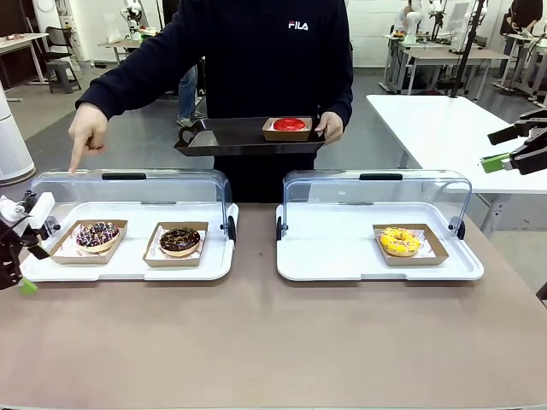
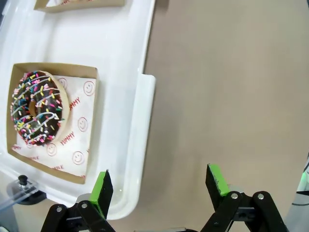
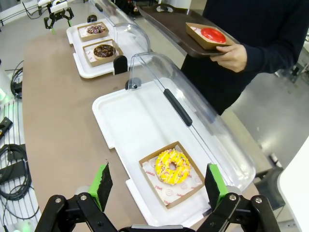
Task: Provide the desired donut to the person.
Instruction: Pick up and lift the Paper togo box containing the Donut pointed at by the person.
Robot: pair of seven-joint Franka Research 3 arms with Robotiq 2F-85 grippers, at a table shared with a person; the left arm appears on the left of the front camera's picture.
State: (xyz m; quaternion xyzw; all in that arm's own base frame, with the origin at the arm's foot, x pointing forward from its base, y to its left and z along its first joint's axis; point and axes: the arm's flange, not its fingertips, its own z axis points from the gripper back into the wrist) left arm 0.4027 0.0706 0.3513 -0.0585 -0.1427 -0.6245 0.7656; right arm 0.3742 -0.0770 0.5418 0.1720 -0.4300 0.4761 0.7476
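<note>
- Front view: two white trays sit side by side on the brown tabletop [image 1: 256, 342]. Each has its clear lid [image 1: 128, 192] tipped up along the far edge, between the donuts and the person [image 1: 256, 68].
- The left tray [image 1: 128, 266] holds the sprinkled donut [image 1: 97, 235] in a cardboard box at its left end. A chocolate donut [image 1: 179, 241] sits boxed just beside it, toward the middle.
- The right tray [image 1: 342, 256] holds a yellow donut [image 1: 399, 241] near its right end.
- The sprinkled donut lies flat, hole up; being round, it has no long axis.
- The person's pointing hand [image 1: 85, 132] aims one finger down at the left lid's far edge, on the sprinkled donut's side.
- The other hand [image 1: 329, 126] holds a dark serving tray [image 1: 231, 137] with a red donut [image 1: 289, 125] on it.
- Left jaws hang low at the left tray's outer end, standing apart and empty. In the left wrist view they straddle the tray rim and bare tabletop.
- Right jaws are raised off to the right, apart and empty, looking down on the yellow donut.
</note>
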